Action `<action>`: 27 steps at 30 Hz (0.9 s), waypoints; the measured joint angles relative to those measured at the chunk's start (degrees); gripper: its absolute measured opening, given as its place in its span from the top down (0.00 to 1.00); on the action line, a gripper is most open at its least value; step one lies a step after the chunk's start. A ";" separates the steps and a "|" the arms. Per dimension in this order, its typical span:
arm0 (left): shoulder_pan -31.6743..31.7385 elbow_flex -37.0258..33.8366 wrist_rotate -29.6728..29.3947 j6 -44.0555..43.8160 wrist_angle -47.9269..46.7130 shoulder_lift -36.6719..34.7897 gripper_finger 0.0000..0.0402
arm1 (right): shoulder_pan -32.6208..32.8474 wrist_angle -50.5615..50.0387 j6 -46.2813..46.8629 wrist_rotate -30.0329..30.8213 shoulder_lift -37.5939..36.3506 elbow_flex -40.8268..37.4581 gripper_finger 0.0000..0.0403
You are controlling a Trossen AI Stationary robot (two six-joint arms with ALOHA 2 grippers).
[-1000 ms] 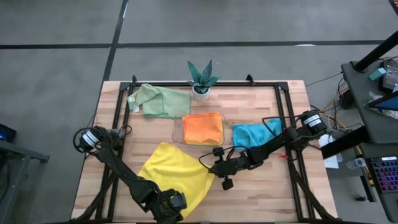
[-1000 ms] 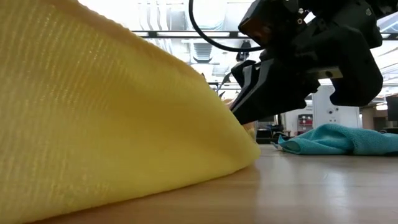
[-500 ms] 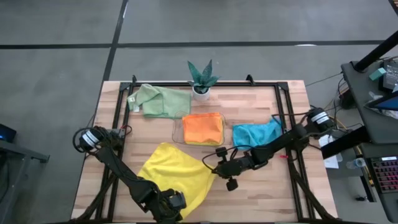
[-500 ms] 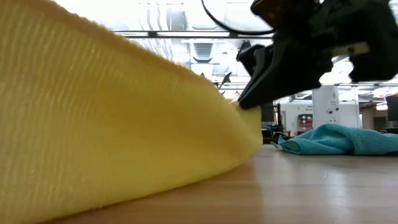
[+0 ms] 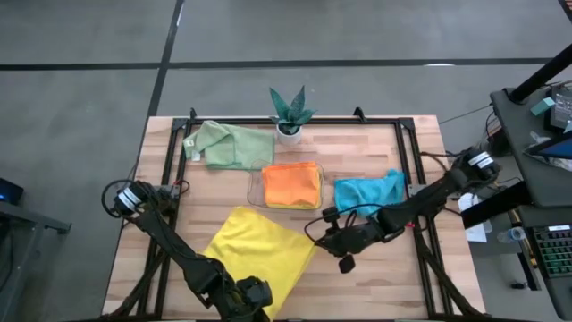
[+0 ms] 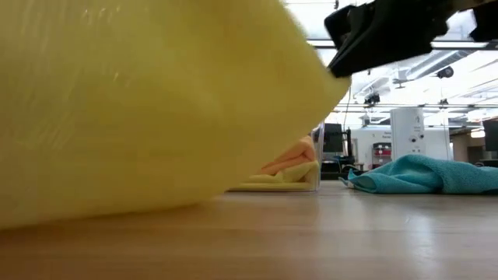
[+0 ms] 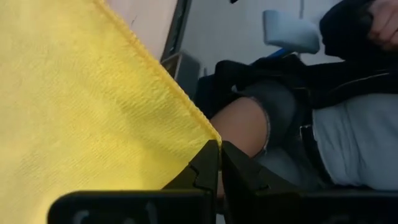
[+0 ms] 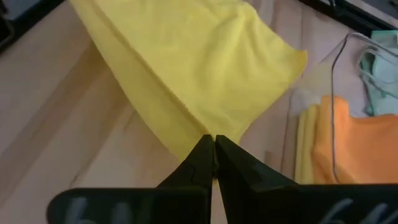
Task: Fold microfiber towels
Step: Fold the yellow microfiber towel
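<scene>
A yellow microfiber towel (image 5: 255,255) is spread at the table's near left and is held up by both grippers. My left gripper (image 5: 253,292) is shut on its near corner at the front edge. My right gripper (image 5: 316,240) is shut on its right corner. An orange towel (image 5: 291,185) lies on a folded yellow one (image 6: 274,183) in a clear tray (image 5: 255,188). A teal-blue towel (image 5: 369,190) lies crumpled to the tray's right. A pale green towel (image 5: 229,145) lies at the far left. My left gripper pinches the yellow towel's near corner (image 7: 205,135) between its two fingers, slanting down. The cloth spreads away from the fingers and is raised off the table there. My right gripper pinches the towel's right corner (image 8: 205,132) between its fingertips, coming slanted from the table's right. That corner is lifted clear, and the cloth slopes down from it toward the far left.
A small potted plant (image 5: 289,114) stands at the far edge's middle. Black rails (image 5: 407,161) run along the table's sides. Bare wood lies at the near right (image 5: 384,277). A seated person's knee (image 7: 242,127) shows beyond the table in the left wrist view.
Both grippers have gone up with the yellow towel's corners, the right one more, drifting toward the table's right edge. The towel's right edge, which lay on the wood, now hangs clear of it.
</scene>
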 joint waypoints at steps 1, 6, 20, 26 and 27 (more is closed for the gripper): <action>0.00 0.46 -0.10 0.29 -0.02 0.00 1.00 | 0.34 -0.77 0.01 0.02 -0.83 0.00 0.98; -0.25 2.53 -1.09 1.71 -0.12 -0.01 1.00 | 1.77 -2.84 0.00 0.16 -5.09 0.00 0.98; -2.50 3.01 -1.88 -10.43 -19.13 -4.06 1.00 | 1.81 3.80 -5.53 0.27 -4.78 0.00 0.98; -3.63 3.00 -0.64 -18.70 -31.31 -4.50 1.00 | -0.30 7.27 -8.86 4.58 -0.53 1.58 0.98; -3.78 2.99 0.16 -20.09 -32.71 -4.50 1.00 | -0.82 7.34 -9.33 5.11 0.21 2.15 0.98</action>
